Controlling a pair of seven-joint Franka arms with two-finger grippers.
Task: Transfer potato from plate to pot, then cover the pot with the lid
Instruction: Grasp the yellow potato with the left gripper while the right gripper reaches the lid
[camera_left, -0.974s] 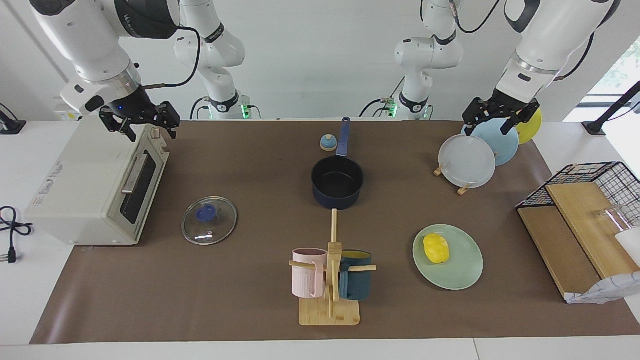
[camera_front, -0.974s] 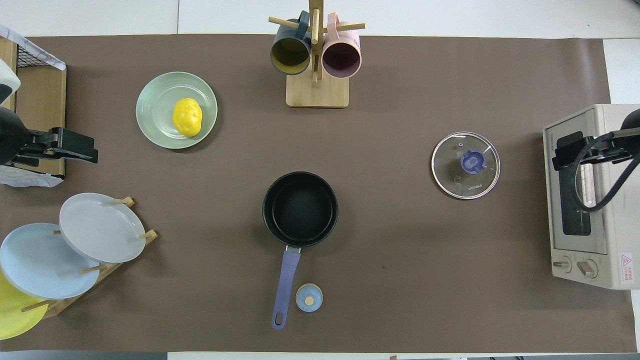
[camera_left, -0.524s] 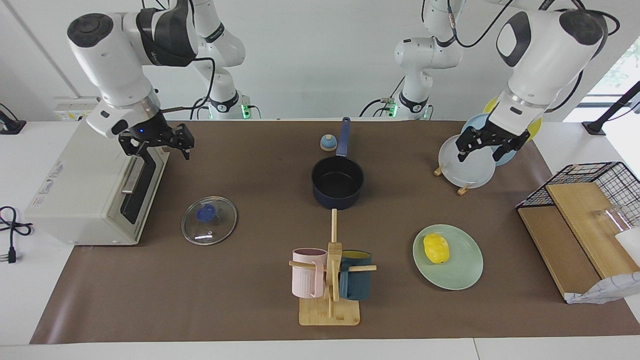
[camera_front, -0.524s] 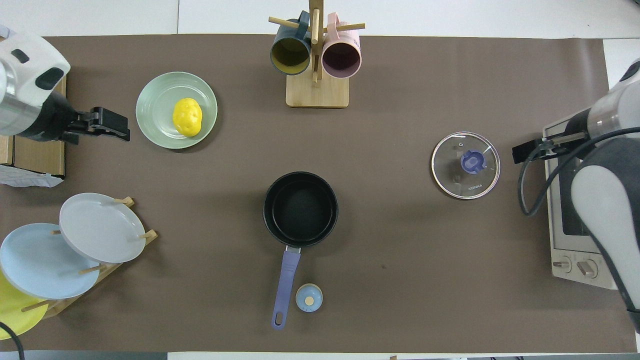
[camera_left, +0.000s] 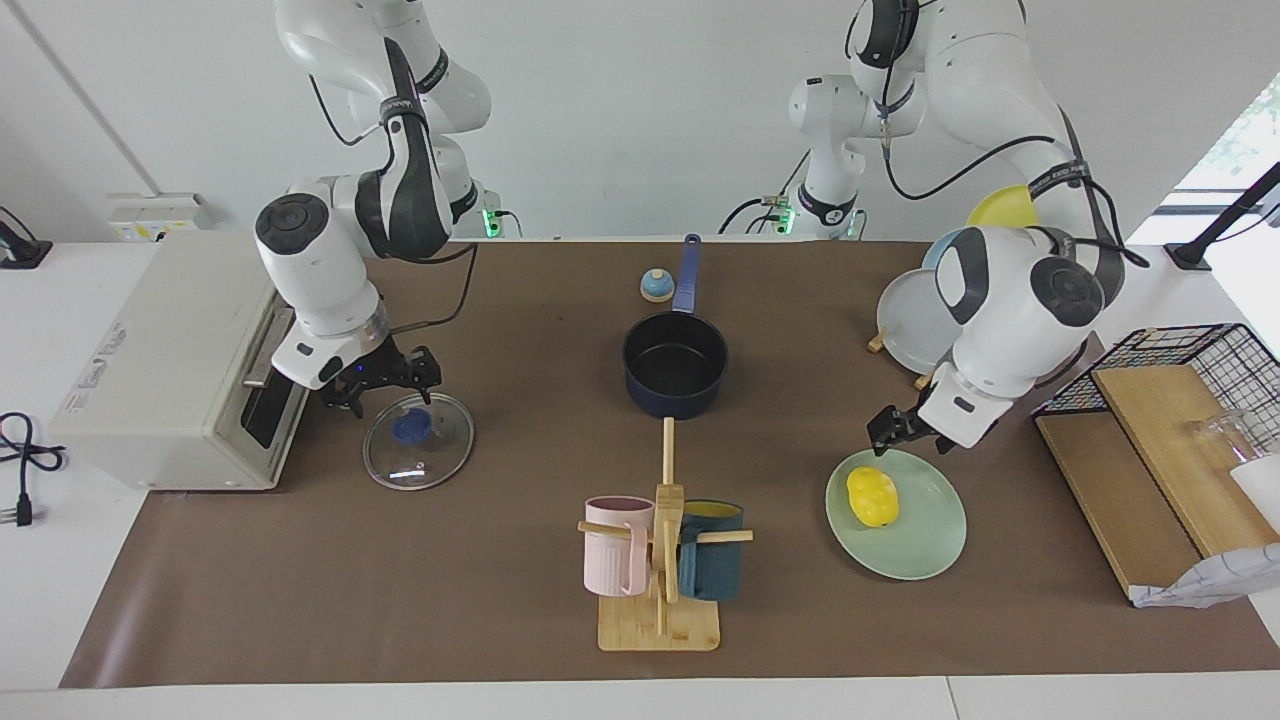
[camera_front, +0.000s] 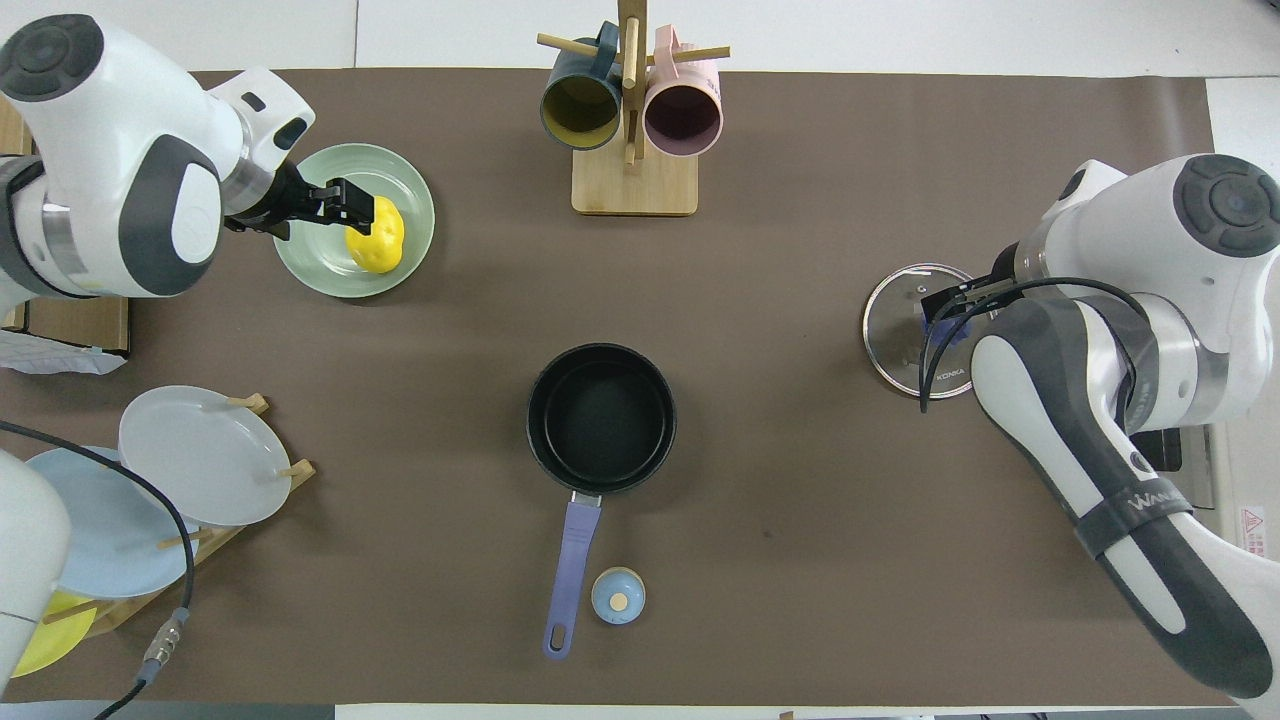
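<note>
Yellow potato (camera_left: 872, 496) on mint plate (camera_left: 925, 540); empty pot (camera_left: 675, 363) (lid (camera_left: 418, 441) lies flat).

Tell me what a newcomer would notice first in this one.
Probably the bright potato on the plate toward the left arm's end, with the left tool hanging just above the plate's rim. Next, the right tool over the lid lying flat beside the toaster oven. Between them stands the empty pot, mid-table.
</note>
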